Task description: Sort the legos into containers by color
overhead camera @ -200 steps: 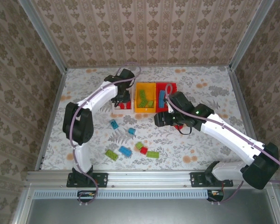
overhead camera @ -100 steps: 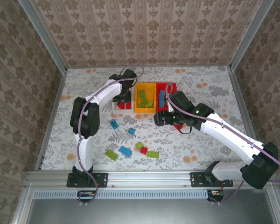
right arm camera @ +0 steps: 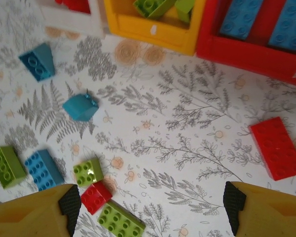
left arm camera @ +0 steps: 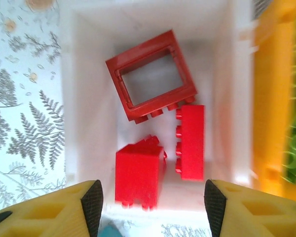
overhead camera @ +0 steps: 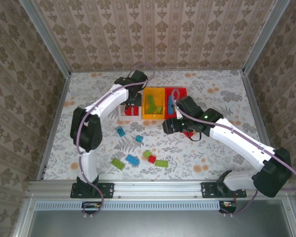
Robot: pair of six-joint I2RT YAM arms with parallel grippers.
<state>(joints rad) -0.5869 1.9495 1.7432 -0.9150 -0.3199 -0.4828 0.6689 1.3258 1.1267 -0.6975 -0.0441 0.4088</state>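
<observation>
The legos are partly sorted. Three red pieces lie in the white bin (left arm camera: pixel 91 113): an open frame (left arm camera: pixel 122 91), a block (left arm camera: pixel 138 175) and a slim brick (left arm camera: pixel 191 143). Green bricks (right arm camera: pixel 153 6) sit in the yellow bin (right arm camera: pixel 153 34) just beside it, and blue bricks (right arm camera: pixel 239 17) sit in the red bin (right arm camera: pixel 246 54).

Eight pieces lie loose on the table (right arm camera: pixel 187 123). There are three blue ones, among them a wedge (right arm camera: pixel 37 61), and three green, among them a long plate (right arm camera: pixel 121 222). The two red are a large red brick (right arm camera: pixel 276 147) near the red bin and a small red cube (right arm camera: pixel 96 196).

The left gripper (left arm camera: pixel 151 205) hangs over the white bin, jaws wide and empty. The right gripper (right arm camera: pixel 152 205) hovers above the loose pieces, also wide and holding nothing.

I judge the job roughly half done. Each loose piece has yet to go to its matching bin.
</observation>
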